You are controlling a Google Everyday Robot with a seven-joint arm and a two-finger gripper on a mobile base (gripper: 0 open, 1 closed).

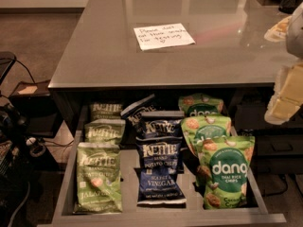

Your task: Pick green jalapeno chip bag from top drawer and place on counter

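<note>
The top drawer [161,217] stands pulled open below the counter [104,56]. Its left lane holds three pale green Kettle jalapeno chip bags; the nearest green jalapeno chip bag [98,176] lies flat at the front with "JALAPENO" low on it, and two more sit behind it [105,130]. My gripper [284,100] hangs at the right edge of the view, blurred, beside the counter's right front corner, above and right of the drawer, far from the jalapeno bags.
The middle lane holds dark blue Kettle vinegar bags [160,174]. The right lane holds brighter green dang bags [226,171]. A white handwritten note [162,36] lies on the counter. Cables and dark equipment [19,126] stand on the floor at left.
</note>
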